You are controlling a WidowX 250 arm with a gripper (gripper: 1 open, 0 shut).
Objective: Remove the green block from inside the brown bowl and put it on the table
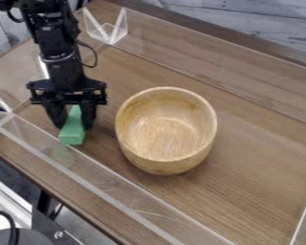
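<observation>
The green block [74,125] stands at the left of the table [245,96], outside the brown bowl [167,129] and about a block's width from its left wall. My gripper [70,113] points straight down over it, its black fingers shut on the block's upper part. The block's lower end is at the tabletop; whether it rests on the wood I cannot tell. The bowl's inside is bare wood.
A clear acrylic wall [41,153] runs along the near edge just in front of the block. Another clear wall with a small clear bracket [108,29] lines the far edge. Bare wood-grain tabletop lies right of the bowl.
</observation>
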